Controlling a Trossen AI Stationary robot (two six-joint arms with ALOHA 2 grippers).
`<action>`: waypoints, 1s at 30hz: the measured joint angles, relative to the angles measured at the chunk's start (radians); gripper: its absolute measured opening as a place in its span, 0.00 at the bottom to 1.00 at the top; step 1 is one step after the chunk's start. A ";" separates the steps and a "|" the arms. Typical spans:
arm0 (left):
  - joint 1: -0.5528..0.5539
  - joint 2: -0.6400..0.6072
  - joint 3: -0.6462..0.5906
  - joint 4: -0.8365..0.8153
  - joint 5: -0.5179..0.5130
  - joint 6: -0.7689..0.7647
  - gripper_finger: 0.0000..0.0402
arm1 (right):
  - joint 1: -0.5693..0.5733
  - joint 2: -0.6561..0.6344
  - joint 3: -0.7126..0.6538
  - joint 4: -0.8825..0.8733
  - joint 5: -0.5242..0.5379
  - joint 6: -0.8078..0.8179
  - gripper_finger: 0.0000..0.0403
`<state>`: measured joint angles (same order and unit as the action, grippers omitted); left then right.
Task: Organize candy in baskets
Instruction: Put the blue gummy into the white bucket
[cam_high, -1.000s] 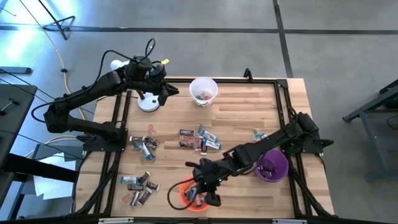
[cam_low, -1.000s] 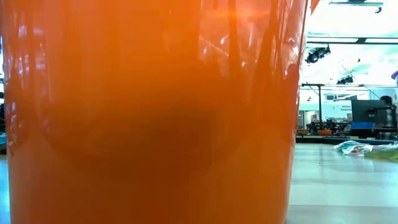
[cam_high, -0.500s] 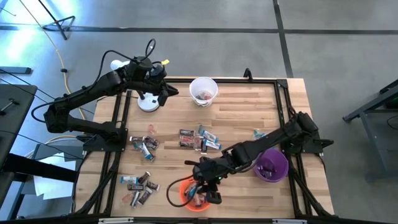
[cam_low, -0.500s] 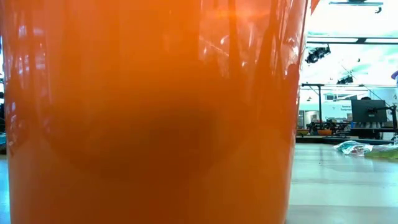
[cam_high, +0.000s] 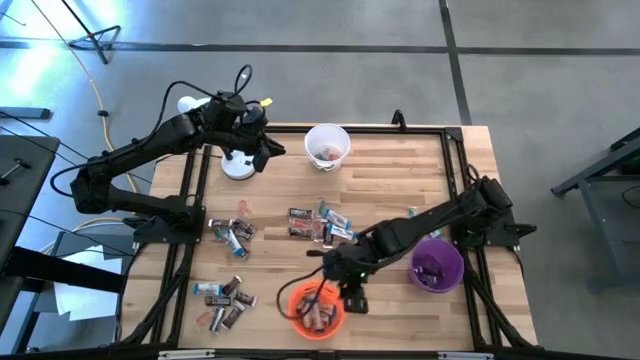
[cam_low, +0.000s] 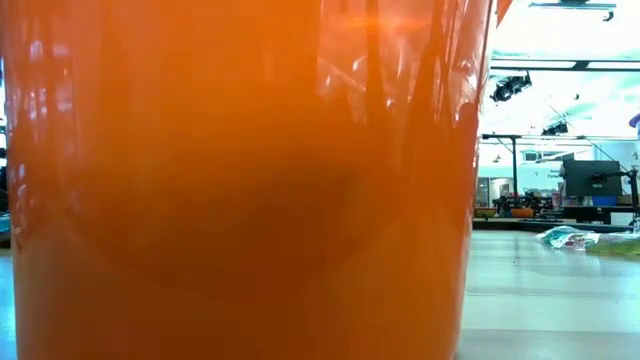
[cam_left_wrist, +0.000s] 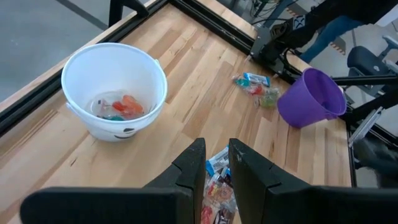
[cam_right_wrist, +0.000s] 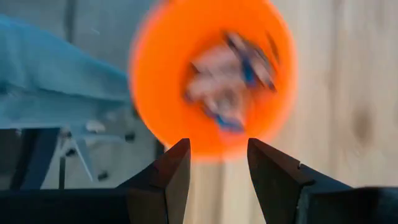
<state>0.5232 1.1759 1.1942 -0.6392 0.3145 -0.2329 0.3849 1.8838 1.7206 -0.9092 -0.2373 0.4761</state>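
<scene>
The left arm waits at the far left corner of the counter, its left gripper raised above the wood; its fingers stand with only a narrow slit between them and pinch nothing. Just beside those fingers in the high view stands a white desk lamp. Ahead of them sits the white basket, upright, with a few red-orange and greenish candies on its floor. Below the finger gap lies a heap of wrapped bars, and farther out beyond the fingertips lies a small loose cluster of pieces close to the purple basket, which looks tipped from this angle.

In the high view more loose candy lies on the left half of the counter: a cluster near the left rail and another at the near left corner (both well apart from either arm).

The right gripper hangs over the near edge of the counter, fingers spread apart and holding nothing. Directly beyond the gap between them sits the orange basket, with several brown, pink and blue wrapped pieces inside. In the high view the right gripper sits just beside that basket's rim. The low view is filled by the orange wall.
</scene>
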 joint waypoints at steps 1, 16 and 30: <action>0.000 0.000 0.000 0.000 0.000 0.000 0.14 | -0.007 -0.004 0.000 -0.051 0.001 0.007 0.38; 0.000 0.000 0.000 0.045 0.000 0.158 0.14 | -0.192 -0.008 0.000 -0.654 0.209 -0.209 0.38; 0.037 -0.004 0.000 0.055 -0.016 0.227 0.14 | -0.444 -0.008 0.000 -0.654 0.160 -0.203 0.38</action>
<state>0.5599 1.1717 1.1942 -0.5841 0.2988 -0.0059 -0.0593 1.8755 1.7206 -1.5628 -0.0770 0.2728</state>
